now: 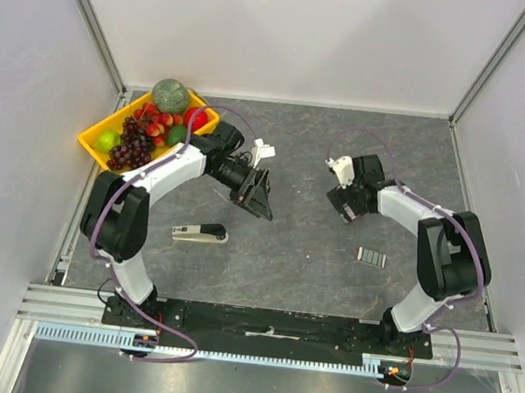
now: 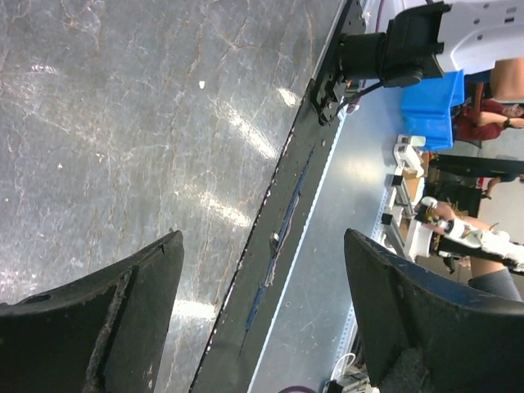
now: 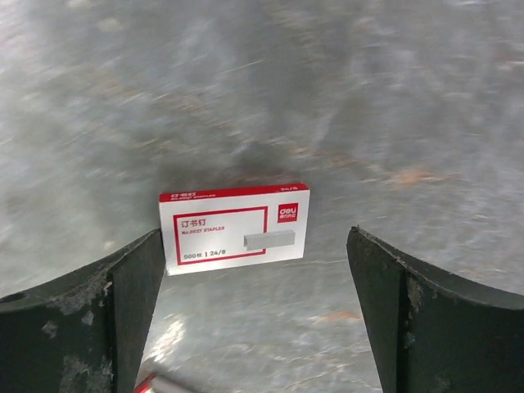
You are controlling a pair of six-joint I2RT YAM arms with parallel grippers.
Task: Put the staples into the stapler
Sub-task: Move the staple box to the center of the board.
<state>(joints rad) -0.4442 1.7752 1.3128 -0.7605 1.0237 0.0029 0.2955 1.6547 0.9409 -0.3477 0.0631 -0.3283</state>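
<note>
While both hands hang released, fingers spread wide and gripping nothing, the white-and-red box of staples [image 3: 235, 228] sits on the grey worktop [image 1: 304, 248] just ahead of the right hand [image 3: 254, 237], centred in the gap between its two fingers and touching neither. The stapler [image 1: 199, 234] lies to the left of the left hand [image 1: 264, 201], nearer the arm bases, well apart from the box.

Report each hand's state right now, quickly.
Left hand: open, holding nothing.
Right hand: open, holding nothing; the staple box ahead is not gripped.
</note>
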